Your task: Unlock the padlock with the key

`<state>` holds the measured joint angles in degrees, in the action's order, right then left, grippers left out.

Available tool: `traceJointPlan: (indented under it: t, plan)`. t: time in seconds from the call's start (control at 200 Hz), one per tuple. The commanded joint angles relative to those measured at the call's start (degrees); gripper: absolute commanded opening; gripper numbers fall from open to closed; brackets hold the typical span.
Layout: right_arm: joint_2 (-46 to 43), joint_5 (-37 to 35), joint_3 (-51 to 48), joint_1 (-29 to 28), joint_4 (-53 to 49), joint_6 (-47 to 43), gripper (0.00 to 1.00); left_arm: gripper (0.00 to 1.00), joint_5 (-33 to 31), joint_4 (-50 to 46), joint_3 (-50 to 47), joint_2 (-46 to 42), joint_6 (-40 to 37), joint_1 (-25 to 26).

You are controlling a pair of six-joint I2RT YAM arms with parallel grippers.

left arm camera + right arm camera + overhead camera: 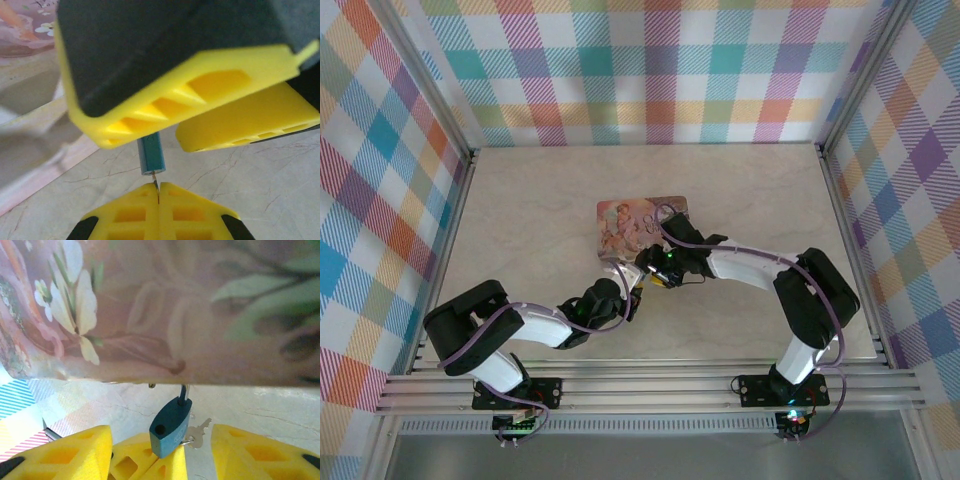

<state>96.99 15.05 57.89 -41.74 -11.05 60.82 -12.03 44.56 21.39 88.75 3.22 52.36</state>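
Observation:
The small teal padlock point(170, 427) hangs by one shackle leg point(184, 392) from the pink illustrated tin point(165, 310). Its other shackle end point(151, 385) is free, above an empty hole in the body. My left gripper point(158, 192) is shut on the key point(156, 182), whose blade enters the bottom of the padlock point(151, 155). A second small key point(200, 432) dangles beside the body. My right gripper point(162, 437) is open, with its fingers point(75, 455) spread on either side of the padlock and not touching it. From above, both grippers point(632, 298) point(655, 272) meet at the tin's near edge.
The tin point(640, 222) lies flat near the middle of the beige marbled table point(520, 200). Plaid walls enclose the table at the back and both sides. A metal rail point(650, 385) runs along the near edge by the arm bases.

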Motion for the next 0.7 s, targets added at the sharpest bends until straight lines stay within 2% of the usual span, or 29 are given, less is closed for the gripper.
traceJointPlan:
  t: [0.0, 0.18, 0.695]
  plan:
    - [-0.98, 0.12, -0.70, -0.69, -1.19, 0.29, 0.49, 0.00, 0.14, 2.18, -1.08, -0.07, 0.64, -0.61]
    - [1.50, 1.40, 0.46, -1.24, -1.65, -0.02, 0.41, 0.00, 0.64, 2.56, -1.26, 0.35, 0.46, -0.59]
    - [2.96, 0.59, 1.20, -1.42, -3.11, -0.74, 0.06, 0.00, 1.05, 3.00, -2.23, -0.93, -0.14, -0.37]
